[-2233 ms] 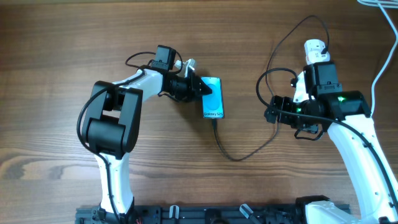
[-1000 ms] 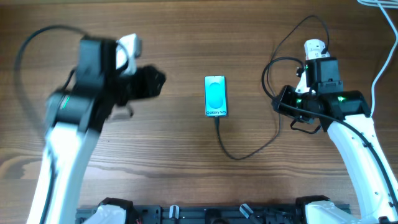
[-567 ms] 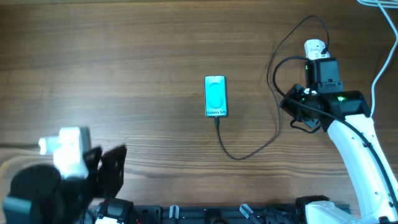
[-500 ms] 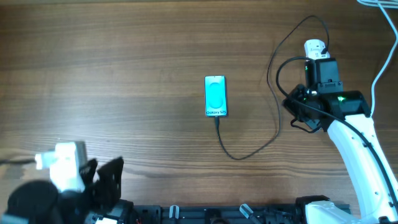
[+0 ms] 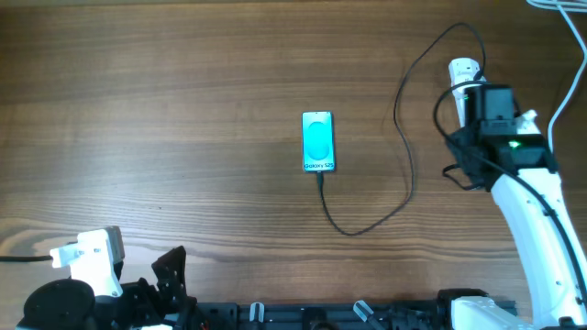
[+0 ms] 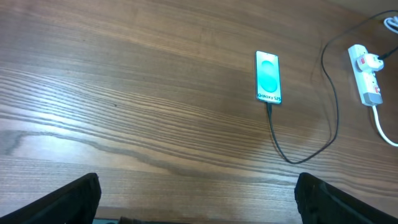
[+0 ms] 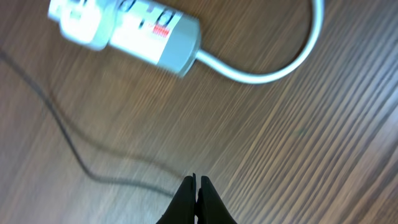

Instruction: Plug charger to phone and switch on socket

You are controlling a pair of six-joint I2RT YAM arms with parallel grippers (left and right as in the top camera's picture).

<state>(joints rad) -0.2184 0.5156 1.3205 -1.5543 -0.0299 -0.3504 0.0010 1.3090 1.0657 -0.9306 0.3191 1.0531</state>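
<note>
Two fingers of the right gripper meet, empty, near the socket.

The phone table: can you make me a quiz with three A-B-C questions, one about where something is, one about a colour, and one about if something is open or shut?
1. Where is the small white oblong power strip?
A) at the right side of the brown wooden table
B) at the left edge
C) in the middle

2. What colour is the screen of the flat rectangular phone?
A) red
B) turquoise
C) yellow

3. How are the right arm's black fingers?
A) wide open
B) shut on a cable
C) shut together, empty

Answers: 1 A, the left wrist view shows it far to the right. 2 B, the screen is bright turquoise. 3 C, the right wrist view shows them pressed together with nothing between.
</note>
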